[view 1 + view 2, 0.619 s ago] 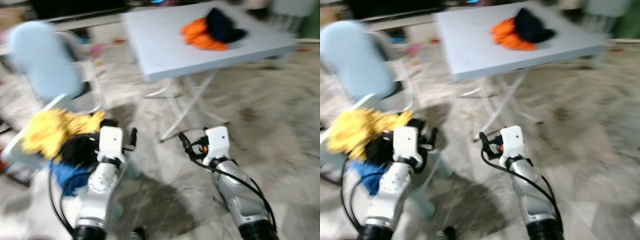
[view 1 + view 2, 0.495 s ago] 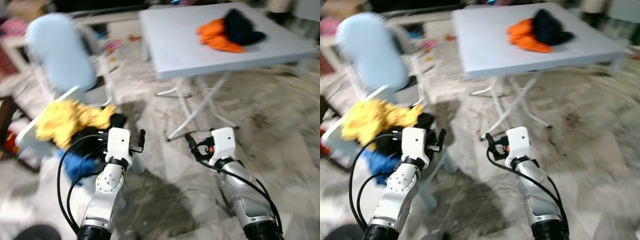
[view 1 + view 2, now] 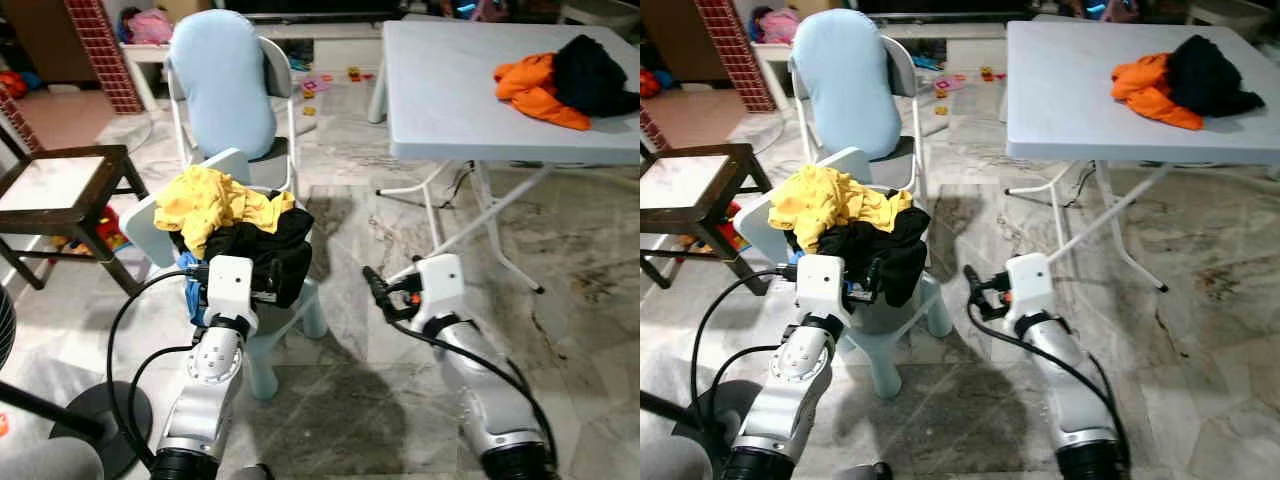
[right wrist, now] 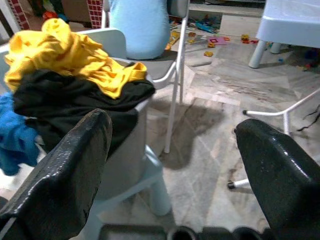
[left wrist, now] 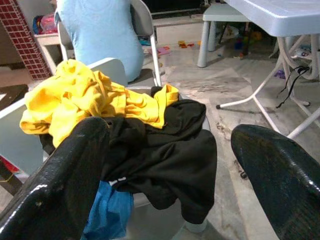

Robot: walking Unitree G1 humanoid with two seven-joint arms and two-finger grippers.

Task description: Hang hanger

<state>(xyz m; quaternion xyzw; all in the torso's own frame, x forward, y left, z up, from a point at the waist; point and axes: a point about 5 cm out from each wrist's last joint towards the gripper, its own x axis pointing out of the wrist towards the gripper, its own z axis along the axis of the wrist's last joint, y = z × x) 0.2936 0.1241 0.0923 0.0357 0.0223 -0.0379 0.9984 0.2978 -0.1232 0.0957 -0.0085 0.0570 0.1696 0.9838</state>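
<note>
The robot stands on a marbled stone floor (image 3: pixel 590 300) with both arms raised in front of it, and no hanger can be made out anywhere among the things around it.

Its left gripper (image 5: pixel 165 165) is held just short of a small pale plastic chair (image 3: pixel 150 225), the jaws spread wide with nothing between them. On that chair lies a heap of clothes: a yellow garment (image 3: pixel 215 200) on top, a black garment (image 3: pixel 270 245) spilling over the front edge, and a blue garment (image 5: pixel 107 212) hanging lower at the side. The left fingers (image 5: pixel 55 185) frame the heap from close by but do not touch it.

The right gripper (image 4: pixel 172 165) is held out over bare floor, to the right of the chair and apart from it. Its jaws are also spread wide and hold nothing; the right wrist view looks across at the same clothes heap from the side.

Behind the small chair stands a folding metal chair (image 3: pixel 280 95) with a light blue cushion (image 3: pixel 220 75) propped against its back. To the robot's left is a dark wooden stool (image 3: pixel 60 185) with a pale top. To its right, further back, stands a white folding table (image 3: pixel 450 90); on its far side lie an orange garment (image 3: pixel 535 90) and a black cloth (image 3: pixel 590 70), touching each other. Small toys (image 3: pixel 960 80) are scattered on the floor beyond the chairs.
</note>
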